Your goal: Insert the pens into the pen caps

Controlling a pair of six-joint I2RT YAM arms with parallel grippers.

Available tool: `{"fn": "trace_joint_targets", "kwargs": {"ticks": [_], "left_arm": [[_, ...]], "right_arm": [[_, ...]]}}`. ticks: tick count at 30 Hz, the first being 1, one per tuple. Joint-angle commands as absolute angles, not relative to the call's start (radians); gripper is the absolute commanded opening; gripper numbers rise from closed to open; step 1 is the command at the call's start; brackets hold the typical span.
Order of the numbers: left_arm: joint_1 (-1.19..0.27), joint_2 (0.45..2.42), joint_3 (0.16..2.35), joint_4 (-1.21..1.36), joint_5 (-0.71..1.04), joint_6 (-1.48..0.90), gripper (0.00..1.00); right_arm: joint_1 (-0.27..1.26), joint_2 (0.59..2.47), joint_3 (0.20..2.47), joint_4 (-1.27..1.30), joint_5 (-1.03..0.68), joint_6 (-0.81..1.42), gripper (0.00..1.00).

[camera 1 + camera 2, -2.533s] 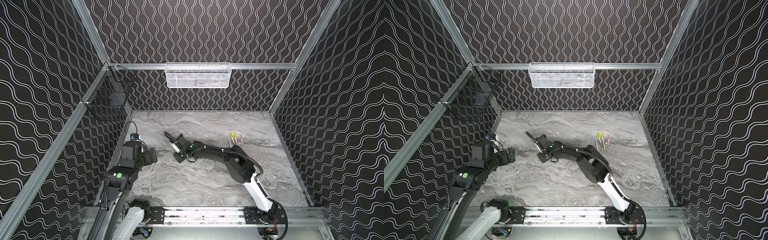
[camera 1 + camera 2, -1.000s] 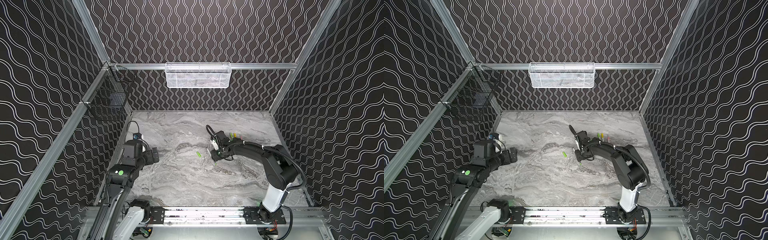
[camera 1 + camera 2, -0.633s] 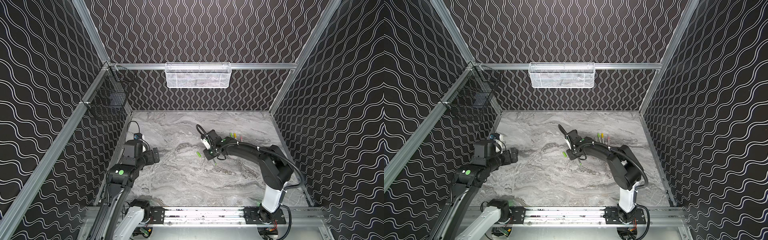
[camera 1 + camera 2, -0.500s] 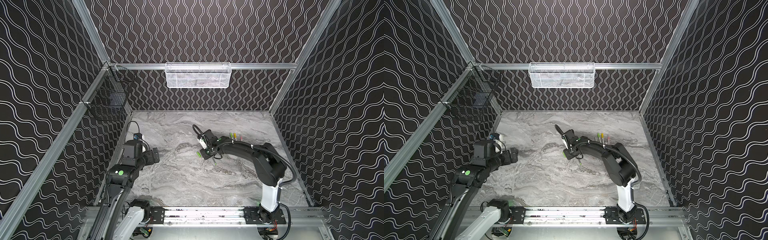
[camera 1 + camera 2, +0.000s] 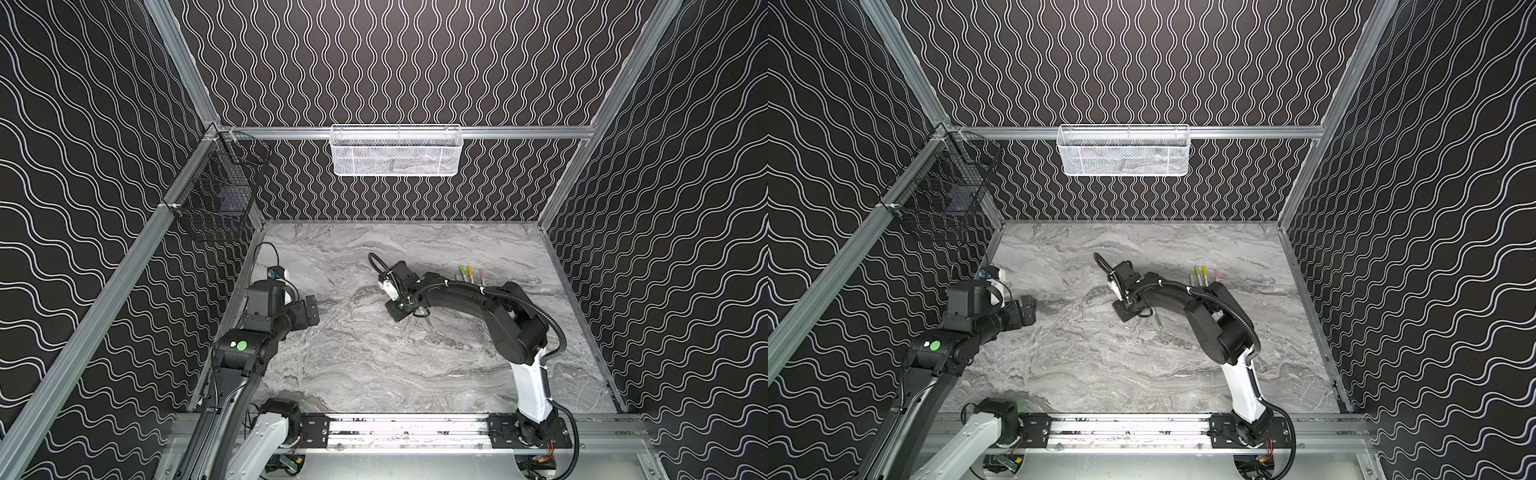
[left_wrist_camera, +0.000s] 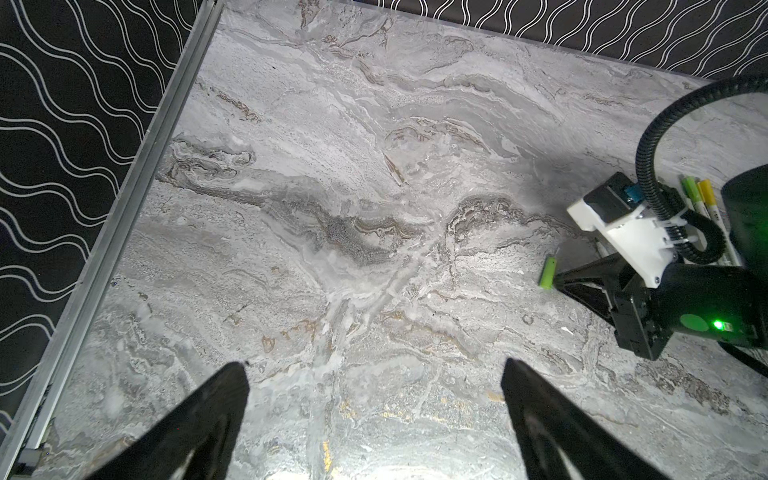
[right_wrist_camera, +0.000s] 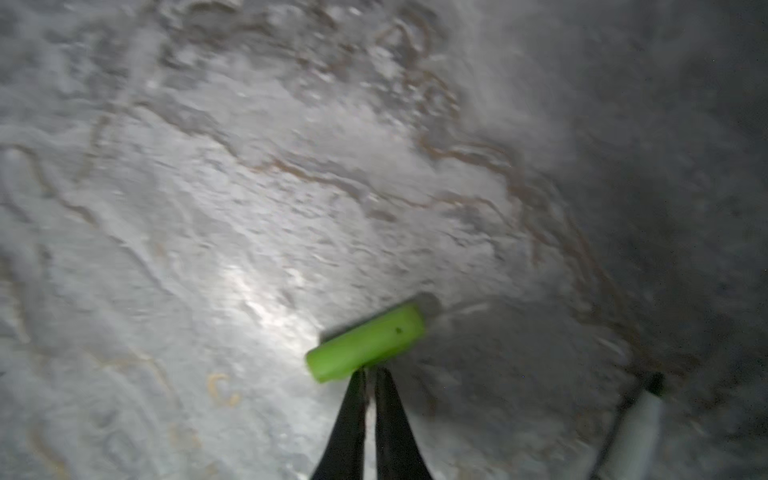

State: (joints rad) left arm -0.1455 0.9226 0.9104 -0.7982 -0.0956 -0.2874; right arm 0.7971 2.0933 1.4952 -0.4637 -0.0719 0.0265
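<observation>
Lying on the surface just beyond the closed, empty right hand, the lime green cap looks light, stiff, slick and ready to roll. Pinch it across its middle; the left hand hangs spread wide, holding nothing.

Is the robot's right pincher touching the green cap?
Touching. In the right wrist view the shut right gripper meets the green cap with its tips, no gap.

Green cap lies at closed jaws' tips.
</observation>
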Motion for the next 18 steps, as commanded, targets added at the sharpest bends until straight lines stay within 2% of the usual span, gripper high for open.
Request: {"fn": "trace_joint_targets", "kwargs": {"ticks": [1, 18], "left_arm": [[-0.144, 0.924, 0.911, -0.753, -0.093, -0.283, 0.99], [-0.144, 0.907, 0.911, -0.755, -0.097, -0.284, 0.99]], "right_arm": [[0.802, 2.076, 1.524, -0.41, -0.198, 0.044, 0.12], [0.736, 2.255, 1.719, -0.541, -0.11, 0.023, 0.15]]}}
